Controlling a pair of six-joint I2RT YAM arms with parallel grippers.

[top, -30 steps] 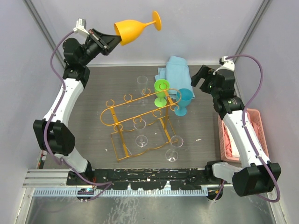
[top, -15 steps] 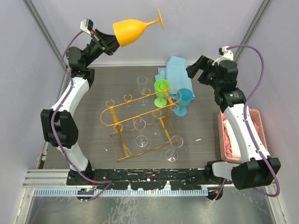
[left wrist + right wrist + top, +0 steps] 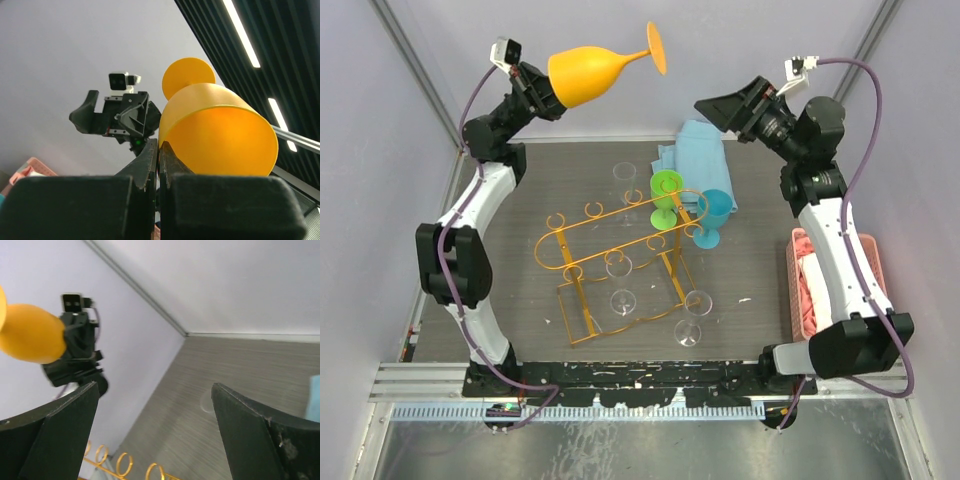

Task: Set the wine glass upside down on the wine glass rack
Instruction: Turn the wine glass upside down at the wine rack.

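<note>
Glassware crowds the wine glass rack's (image 3: 592,210) right end: green glass (image 3: 667,185), blue glass (image 3: 713,212). Pink basket (image 3: 882,285) beyond holds pale cloth (image 3: 808,290). Left claw (image 3: 544,90) grips the wine glass (image 3: 585,75); right claw (image 3: 712,108) gapes.

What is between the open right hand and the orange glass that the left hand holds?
Nothing: the top view shows only bare air between the right hand and the glass, whose rim the left hand pinches.

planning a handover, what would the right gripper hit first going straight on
The right gripper looks free up to the side wall; the orange wine glass sits off its line, depth unclear.
</note>
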